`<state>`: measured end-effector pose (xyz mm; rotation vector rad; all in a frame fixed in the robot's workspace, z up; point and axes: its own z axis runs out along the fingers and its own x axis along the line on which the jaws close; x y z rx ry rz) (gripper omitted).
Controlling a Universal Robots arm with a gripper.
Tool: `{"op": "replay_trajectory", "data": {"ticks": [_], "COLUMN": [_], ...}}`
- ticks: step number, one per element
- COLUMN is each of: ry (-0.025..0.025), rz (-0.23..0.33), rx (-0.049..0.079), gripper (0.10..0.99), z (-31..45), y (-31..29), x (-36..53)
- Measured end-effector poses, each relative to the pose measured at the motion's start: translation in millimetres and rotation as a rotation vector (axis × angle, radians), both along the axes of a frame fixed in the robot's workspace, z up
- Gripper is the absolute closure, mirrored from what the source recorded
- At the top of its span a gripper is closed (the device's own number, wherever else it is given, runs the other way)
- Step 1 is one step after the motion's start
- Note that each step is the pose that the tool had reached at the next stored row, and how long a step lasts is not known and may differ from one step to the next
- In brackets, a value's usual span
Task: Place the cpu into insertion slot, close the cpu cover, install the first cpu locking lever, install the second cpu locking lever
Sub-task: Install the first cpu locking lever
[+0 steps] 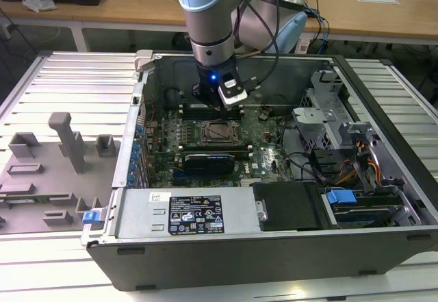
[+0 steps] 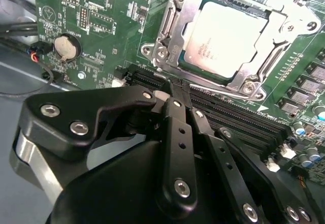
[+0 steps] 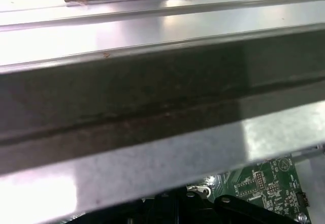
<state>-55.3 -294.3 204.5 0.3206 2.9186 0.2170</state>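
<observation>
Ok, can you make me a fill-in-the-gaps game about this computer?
The cpu is ___ in shape.
The cover around it is ___, not open.
The board is coloured ___.
The end effector holds ___.
Missing words: square; closed; green; nothing.

Wooden desks stand behind a ribbed metal worktable under bright light.

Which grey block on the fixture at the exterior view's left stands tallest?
The T-topped post. It rises well above the squat blocks around it, and its wide cap sits on a narrow stem.
</observation>
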Motion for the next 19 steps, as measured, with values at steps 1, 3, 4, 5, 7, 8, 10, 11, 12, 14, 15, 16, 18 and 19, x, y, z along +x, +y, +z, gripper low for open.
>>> {"op": "replay_trajectory", "data": {"ticks": [1,3,4,5,7,8,10,11,12,14,15,16,18,19], "ry": [0.0,0.0,0.0,0.0001,0.0004,0.0004,0.0004,0.0003,0.0001,0.0001,-0.0004,-0.0008,0.0,-0.0001], "rz": [-0.004,-0.019,-0.027,-0.03,-0.039,-0.043,-0.05,-0.051,-0.051,-0.051,-0.051,-0.052,-0.052,-0.052], "rx": [-0.002,-0.006,-0.007,-0.008,-0.01,-0.01,-0.01,-0.01,-0.01,-0.01,-0.008,-0.009,-0.01,-0.009], "gripper": [0.98,0.98,0.98,0.98,0.98,0.98,0.98,0.98,0.98,0.98,0.98,0.98,0.98,0.98], "z": [-0.4,-2.0,-3.0,-3.4,-4.3,-4.8,-5.5,-5.6,-5.7,-5.5,-4.8,-3.8,-0.1,1.4], "y": [0.0,0.0,0.0,0.0,-0.1,-0.1,-0.1,-0.1,0.0,0.0,0.2,0.2,0.0,0.0], "x": [0.0,0.0,0.0,0.0,-0.1,-0.1,-0.1,0.0,0.0,0.0,0.1,0.2,0.0,0.0]}}
